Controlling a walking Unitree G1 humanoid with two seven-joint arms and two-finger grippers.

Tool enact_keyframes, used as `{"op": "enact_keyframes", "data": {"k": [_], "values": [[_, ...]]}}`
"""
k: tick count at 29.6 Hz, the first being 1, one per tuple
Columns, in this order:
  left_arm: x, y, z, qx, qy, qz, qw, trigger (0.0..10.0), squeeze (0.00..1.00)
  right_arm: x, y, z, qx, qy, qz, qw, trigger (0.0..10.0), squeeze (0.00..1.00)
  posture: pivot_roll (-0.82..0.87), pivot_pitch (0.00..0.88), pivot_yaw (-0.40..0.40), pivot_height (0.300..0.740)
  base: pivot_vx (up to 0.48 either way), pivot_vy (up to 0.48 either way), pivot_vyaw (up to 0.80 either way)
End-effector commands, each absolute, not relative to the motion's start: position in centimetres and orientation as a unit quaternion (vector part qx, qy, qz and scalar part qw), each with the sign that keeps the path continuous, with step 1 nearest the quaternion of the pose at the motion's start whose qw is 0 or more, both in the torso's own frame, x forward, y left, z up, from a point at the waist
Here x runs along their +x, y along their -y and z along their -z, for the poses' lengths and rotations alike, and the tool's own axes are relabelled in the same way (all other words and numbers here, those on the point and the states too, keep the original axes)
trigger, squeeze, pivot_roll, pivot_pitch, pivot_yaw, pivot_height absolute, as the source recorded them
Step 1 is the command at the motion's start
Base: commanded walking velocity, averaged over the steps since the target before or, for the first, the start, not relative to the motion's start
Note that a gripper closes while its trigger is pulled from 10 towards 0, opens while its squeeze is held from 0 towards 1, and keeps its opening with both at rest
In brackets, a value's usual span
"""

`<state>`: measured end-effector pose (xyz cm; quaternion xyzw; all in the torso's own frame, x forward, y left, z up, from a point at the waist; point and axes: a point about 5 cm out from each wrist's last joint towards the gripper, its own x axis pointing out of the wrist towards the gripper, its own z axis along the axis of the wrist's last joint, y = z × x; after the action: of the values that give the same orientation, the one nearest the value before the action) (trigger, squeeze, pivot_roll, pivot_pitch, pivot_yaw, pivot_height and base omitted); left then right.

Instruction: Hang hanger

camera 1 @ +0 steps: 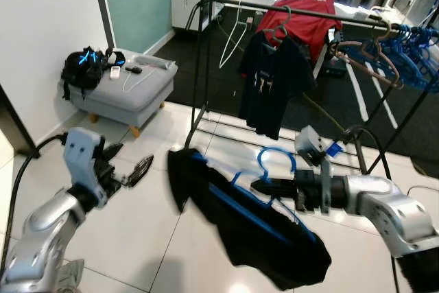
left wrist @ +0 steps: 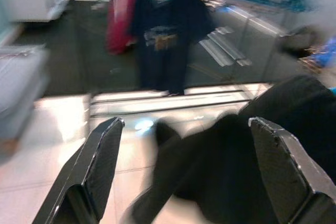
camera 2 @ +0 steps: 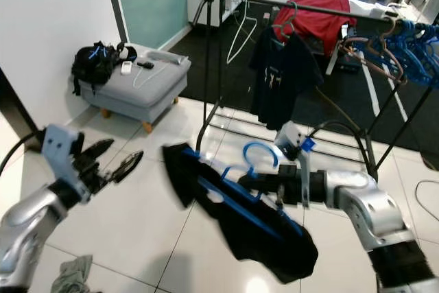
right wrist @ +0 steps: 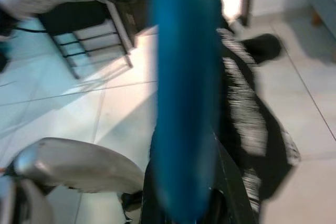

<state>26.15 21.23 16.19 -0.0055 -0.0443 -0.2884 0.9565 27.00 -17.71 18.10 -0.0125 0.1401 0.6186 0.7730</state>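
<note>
Two claws are raised over the white floor [camera 1: 151,238]: the right claw [camera 1: 259,186] is clenched on a blue hanger [camera 1: 274,162] draped with a dark garment [camera 1: 254,231], held low before the clothes rack [camera 1: 295,10]. Left claw [camera 1: 130,166], spread wide and holding nothing, hovers apart from the garment's near edge.

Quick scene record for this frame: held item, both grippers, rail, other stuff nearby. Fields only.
held item: blue hanger carrying a dark garment, tilted, above the floor
right gripper: shut on the blue hanger
left gripper: open, holding nothing, beside the garment
rail: holds a dark shirt and a bunch of blue hangers
nearby: grey footstool with a black bag
</note>
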Motion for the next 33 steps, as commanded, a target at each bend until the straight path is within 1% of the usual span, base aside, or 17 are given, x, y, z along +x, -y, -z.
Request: {"op": "enact_keyframes", "data": {"k": [1, 3, 6, 8, 11, 12, 13, 15, 16, 17, 18, 19, 20, 22, 26, 31, 33], "values": [[25.4, -20.8, -16.6, 0.000, 0.042, 0.339, 0.940, 10.0, 0.00, 26.3, 17.5, -19.0, -0.008, -0.134, -0.652, 0.746, 10.0, 0.00, -0.02, 0.000, -0.077, 0.740, 0.000, 0.000, 0.00], [23.9, -20.4, -18.6, 0.023, 0.046, 0.439, 0.897, 10.0, 0.00, 25.4, 17.7, -19.6, -0.030, -0.149, -0.697, 0.701, 10.0, 0.00, -0.02, 0.000, -0.063, 0.740, 0.000, 0.000, 0.00], [23.9, -20.4, -18.6, 0.023, 0.046, 0.439, 0.897, 10.0, 0.00, 25.4, 17.7, -19.6, -0.030, -0.149, -0.697, 0.701, 10.0, 0.00, -0.02, 0.000, -0.063, 0.740, 0.000, 0.000, 0.00], [22.7, -21.1, -22.2, 0.067, 0.048, 0.516, 0.853, 10.0, 0.00, 25.4, 18.4, -20.4, -0.049, -0.155, -0.715, 0.680, 10.0, 0.00, 0.00, 0.000, -0.066, 0.740, 0.000, 0.000, 0.00], [22.7, -21.1, -22.2, 0.067, 0.048, 0.516, 0.853, 10.0, 0.00, 25.4, 18.4, -20.4, -0.049, -0.155, -0.715, 0.680, 10.0, 0.00, 0.00, 0.000, -0.066, 0.740, 0.000, 0.000, 0.00], [22.1, -21.5, -23.6, 0.082, 0.048, 0.539, 0.837, 10.0, 0.00, 25.6, 18.6, -20.9, -0.051, -0.152, -0.718, 0.677, 10.0, 0.00, 0.00, 0.000, -0.066, 0.740, 0.000, 0.000, 0.00], [22.1, -21.5, -23.6, 0.082, 0.048, 0.539, 0.837, 10.0, 0.00, 25.6, 18.6, -20.9, -0.051, -0.152, -0.718, 0.677, 10.0, 0.00, 0.00, 0.000, -0.066, 0.740, 0.000, 0.000, 0.00], [20.5, -22.2, -26.1, 0.098, 0.040, 0.588, 0.802, 10.0, 0.00, 25.7, 18.8, -21.9, -0.055, -0.140, -0.726, 0.671, 10.0, 0.00, 0.01, 0.000, -0.070, 0.740, 0.000, 0.000, 0.00], [20.5, -22.2, -26.1, 0.098, 0.040, 0.588, 0.802, 10.0, 0.00, 25.7, 18.8, -21.9, -0.055, -0.140, -0.726, 0.671, 10.0, 0.00, 0.01, 0.000, -0.070, 0.740, 0.000, 0.000, 0.00], [19.7, -22.2, -26.5, 0.102, 0.025, 0.610, 0.785, 10.0, 0.00, 25.6, 18.7, -22.2, -0.057, -0.138, -0.732, 0.665, 10.0, 0.00, 0.02, 0.000, -0.071, 0.740, 0.000, 0.000, 0.00], [19.7, -22.2, -26.5, 0.102, 0.025, 0.610, 0.785, 10.0, 0.00, 25.6, 18.7, -22.2, -0.057, -0.138, -0.732, 0.665, 10.0, 0.00, 0.02, 0.000, -0.071, 0.740, 0.000, 0.000, 0.00], [19.1, -22.0, -26.3, 0.108, 0.006, 0.628, 0.770, 10.0, 0.00, 25.5, 18.5, -22.5, -0.059, -0.136, -0.737, 0.659, 10.0, 0.00, 0.02, 0.000, -0.071, 0.740, 0.000, 0.000, 0.00], [19.1, -22.0, -26.3, 0.108, 0.006, 0.628, 0.770, 10.0, 0.00, 25.5, 18.5, -22.5, -0.059, -0.136, -0.737, 0.659, 10.0, 0.00, 0.02, 0.000, -0.071, 0.740, 0.000, 0.000, 0.00], [18.8, -21.4, -25.8, 0.117, -0.019, 0.643, 0.757, 10.0, 0.00, 25.4, 18.4, -22.6, -0.063, -0.135, -0.743, 0.652, 10.0, 0.00, 0.02, 0.000, -0.071, 0.740, 0.000, 0.000, 0.00], [18.9, -20.6, -24.7, 0.137, -0.048, 0.647, 0.749, 10.0, 0.00, 25.3, 18.2, -22.7, -0.068, -0.133, -0.750, 0.645, 10.0, 0.00, 0.01, 0.000, -0.069, 0.740, 0.000, 0.000, 0.00], [19.3, -20.1, -23.9, 0.152, -0.070, 0.642, 0.749, 10.0, 0.00, 25.1, 18.0, -22.8, -0.071, -0.132, -0.754, 0.639, 10.0, 0.00, 0.01, 0.000, -0.066, 0.740, 0.000, 0.000, 0.00], [19.8, -20.0, -23.5, 0.166, -0.084, 0.627, 0.756, 10.0, 0.00, 25.0, 17.9, -23.0, -0.072, -0.128, -0.758, 0.636, 10.0, 0.00, 0.01, 0.000, -0.063, 0.740, 0.000, 0.000, 0.00]]}}
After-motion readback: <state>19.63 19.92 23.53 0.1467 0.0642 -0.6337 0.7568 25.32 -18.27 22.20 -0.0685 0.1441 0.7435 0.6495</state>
